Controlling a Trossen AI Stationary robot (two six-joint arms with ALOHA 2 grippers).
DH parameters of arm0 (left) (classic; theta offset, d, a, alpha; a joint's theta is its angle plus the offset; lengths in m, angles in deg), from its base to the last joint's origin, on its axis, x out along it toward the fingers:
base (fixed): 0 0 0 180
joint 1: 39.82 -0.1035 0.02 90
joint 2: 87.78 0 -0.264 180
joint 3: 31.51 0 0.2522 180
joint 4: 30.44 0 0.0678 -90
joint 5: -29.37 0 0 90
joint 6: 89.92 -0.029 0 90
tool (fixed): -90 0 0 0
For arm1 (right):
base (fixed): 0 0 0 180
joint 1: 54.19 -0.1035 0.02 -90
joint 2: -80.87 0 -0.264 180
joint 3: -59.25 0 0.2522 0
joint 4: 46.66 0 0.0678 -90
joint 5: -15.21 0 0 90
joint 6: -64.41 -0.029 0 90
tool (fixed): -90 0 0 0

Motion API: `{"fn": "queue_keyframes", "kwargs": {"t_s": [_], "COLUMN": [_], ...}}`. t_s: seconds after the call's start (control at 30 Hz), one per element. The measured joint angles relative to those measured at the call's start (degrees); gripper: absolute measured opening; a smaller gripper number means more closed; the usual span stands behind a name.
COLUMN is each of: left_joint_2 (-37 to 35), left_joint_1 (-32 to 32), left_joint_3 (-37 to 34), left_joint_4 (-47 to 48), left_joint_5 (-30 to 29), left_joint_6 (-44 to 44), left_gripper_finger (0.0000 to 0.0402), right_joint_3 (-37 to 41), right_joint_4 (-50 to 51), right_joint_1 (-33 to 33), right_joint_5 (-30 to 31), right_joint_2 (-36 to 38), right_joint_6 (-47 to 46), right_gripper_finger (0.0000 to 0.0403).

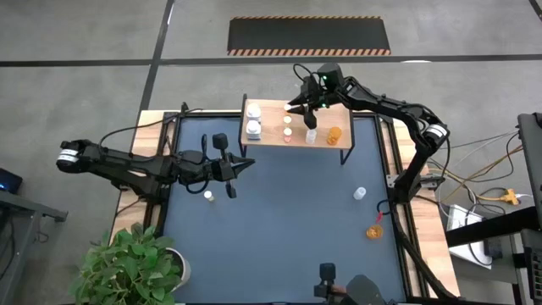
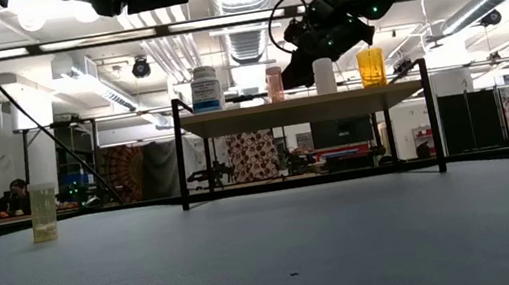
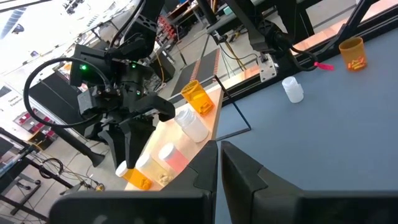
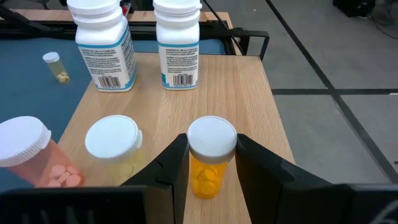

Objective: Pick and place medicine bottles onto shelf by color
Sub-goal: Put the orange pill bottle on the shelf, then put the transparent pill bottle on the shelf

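Six bottles stand on the shelf [image 1: 264,141]; the right gripper [image 4: 211,163] fingers hold an orange, white-capped bottle [image 4: 210,155] there. Three bottles wait on the tabletop [image 1: 279,229]. The left gripper [image 1: 246,167] fingers are closed, empty.

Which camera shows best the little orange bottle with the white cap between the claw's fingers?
The right wrist view: the white-capped orange bottle stands close-up between the right gripper fingers. The high view shows a speck, the left wrist view glimpses it, and the low view hides it.

A potted green plant [image 1: 131,263] sits beside the dark blue table mat's [image 1: 279,220] near-left corner.
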Motion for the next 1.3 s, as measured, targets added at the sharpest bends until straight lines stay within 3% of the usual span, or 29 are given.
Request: {"fn": "queue_keyframes", "kwargs": {"t_s": [0.8,1.3], "left_joint_2": [0.22,0.35], "left_joint_1": [-0.01,-0.01], "left_joint_3": [0.0,0.0], "left_joint_4": [0.04,0.02], "left_joint_5": [-0.02,0.0], "left_joint_6": [-0.94,-0.96], "left_gripper_finger": [0.0002,0.0002], "right_joint_3": [-0.85,-0.9], "right_joint_4": [1.16,6.88], "right_joint_1": [0.0,-0.88], "right_joint_5": [0.44,0.54], "right_joint_2": [0.56,13.06], "right_joint_6": [-0.39,-7.87], "right_gripper_finger": [0.0174,0.0176]}}
